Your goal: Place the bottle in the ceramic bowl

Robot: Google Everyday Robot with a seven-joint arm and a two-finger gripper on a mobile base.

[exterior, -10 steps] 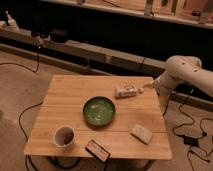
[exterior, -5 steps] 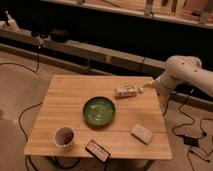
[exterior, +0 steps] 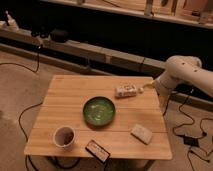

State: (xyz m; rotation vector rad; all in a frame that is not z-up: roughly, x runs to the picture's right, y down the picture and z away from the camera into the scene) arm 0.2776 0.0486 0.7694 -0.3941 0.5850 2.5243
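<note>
Lying on its side with its long axis left-right, the bottle (exterior: 126, 91) is found just left of the gripper (exterior: 144, 89), toward the far right of the table (exterior: 60, 117). Gripper open or closed can't be told. The ceramic bowl (exterior: 99, 110) is set nearer, left of the bottle.

One high, distant camera looks down over the whole table (exterior: 65, 102), gripper (exterior: 145, 89) at its far-right edge.
</note>
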